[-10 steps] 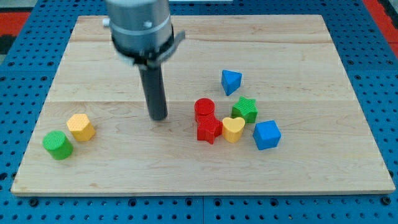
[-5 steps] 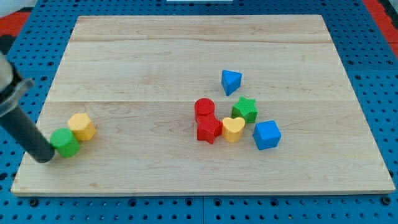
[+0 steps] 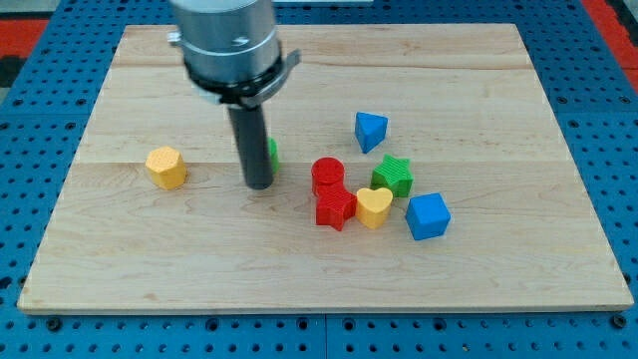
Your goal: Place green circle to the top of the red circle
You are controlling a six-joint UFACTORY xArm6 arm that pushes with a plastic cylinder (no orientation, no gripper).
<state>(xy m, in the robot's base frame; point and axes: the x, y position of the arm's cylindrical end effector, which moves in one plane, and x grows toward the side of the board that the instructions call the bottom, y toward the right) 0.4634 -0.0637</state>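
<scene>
The red circle stands just right of the board's middle, touching the red star below it. The green circle is mostly hidden behind my rod; only a green sliver shows at the rod's right side, left of and slightly above the red circle. My tip rests on the board just left of and below the green circle, touching it or nearly so, and well left of the red circle.
A yellow hexagon lies at the left. A yellow heart, green star, blue cube and blue triangle cluster right of the red blocks. The wooden board lies on a blue pegboard.
The green circle has moved from the board's lower left to near the middle, left of the red circle. The yellow hexagon shifted up and right. My rod has come back to the middle.
</scene>
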